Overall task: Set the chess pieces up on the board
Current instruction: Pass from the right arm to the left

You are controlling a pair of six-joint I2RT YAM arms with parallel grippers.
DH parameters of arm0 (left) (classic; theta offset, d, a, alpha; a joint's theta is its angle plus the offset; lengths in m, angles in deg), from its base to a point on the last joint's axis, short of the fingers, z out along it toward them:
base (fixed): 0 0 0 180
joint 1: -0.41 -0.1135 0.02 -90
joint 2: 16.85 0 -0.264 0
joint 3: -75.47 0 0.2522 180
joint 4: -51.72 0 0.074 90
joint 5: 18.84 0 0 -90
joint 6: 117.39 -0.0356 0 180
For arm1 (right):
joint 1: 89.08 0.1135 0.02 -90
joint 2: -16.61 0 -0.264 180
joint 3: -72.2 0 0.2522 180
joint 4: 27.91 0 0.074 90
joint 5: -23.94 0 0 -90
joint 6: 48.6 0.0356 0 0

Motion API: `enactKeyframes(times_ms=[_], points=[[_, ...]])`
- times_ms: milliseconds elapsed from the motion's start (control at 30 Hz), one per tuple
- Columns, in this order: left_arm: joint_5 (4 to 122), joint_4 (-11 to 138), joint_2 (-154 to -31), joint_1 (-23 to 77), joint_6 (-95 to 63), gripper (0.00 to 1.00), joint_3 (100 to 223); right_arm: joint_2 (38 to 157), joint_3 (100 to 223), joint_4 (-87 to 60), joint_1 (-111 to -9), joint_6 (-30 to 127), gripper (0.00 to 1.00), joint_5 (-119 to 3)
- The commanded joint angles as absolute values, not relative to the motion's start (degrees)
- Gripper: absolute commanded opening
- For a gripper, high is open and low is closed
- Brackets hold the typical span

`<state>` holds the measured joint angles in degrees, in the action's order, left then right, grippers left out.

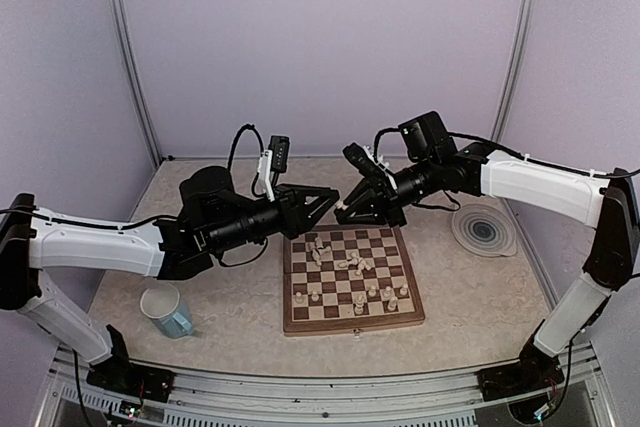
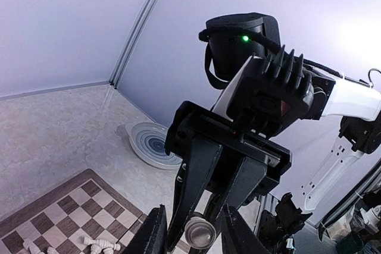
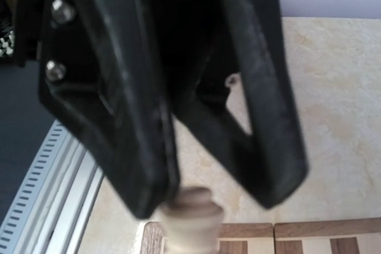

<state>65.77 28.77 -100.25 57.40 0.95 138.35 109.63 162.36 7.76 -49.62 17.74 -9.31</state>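
Observation:
The board (image 1: 350, 325) lies in the middle of the table, with several cream chess pieces (image 1: 355, 267) on it, some standing and some lying. Both grippers meet above the board. My right gripper (image 1: 350, 213) is shut on one cream chess piece (image 2: 199, 231), whose round base points at the left wrist camera. My left gripper (image 1: 326, 203) is open, and its fingers (image 3: 140, 147) flank that piece (image 3: 190, 221). One finger is close against the piece and the other is apart from it. The right gripper's own fingertips are out of the right wrist view.
A round grey-blue ringed plate (image 1: 484, 230) sits right of the board and also shows in the left wrist view (image 2: 152, 144). A light blue cup (image 1: 168, 309) stands at the near left. Some pieces lie on their sides (image 2: 98, 243) on the board's far rows.

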Motion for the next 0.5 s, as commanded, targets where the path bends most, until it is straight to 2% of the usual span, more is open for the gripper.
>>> enactKeyframes(times_ms=[0, 133, 333, 467], points=[[62.81, 29.08, -101.63, 57.54, 1.5, 0.31, 140.17, 110.04, 163.51, 6.43, -49.98, 18.81, 0.02, -7.62], [61.62, 30.15, -103.16, 57.6, 1.66, 0.26, 141.1, 110.05, 163.61, 6.42, -50.04, 18.87, 0.02, -7.77], [61.73, 30.36, -103.18, 57.51, 1.17, 0.11, 141.37, 110.0, 163.61, 6.9, -50.05, 18.08, 0.05, -8.7], [63.03, 35.77, -101.64, 57.77, -1.77, 0.08, 142.59, 108.84, 162.58, 9.97, -51.21, 14.1, 0.35, -12.53]])
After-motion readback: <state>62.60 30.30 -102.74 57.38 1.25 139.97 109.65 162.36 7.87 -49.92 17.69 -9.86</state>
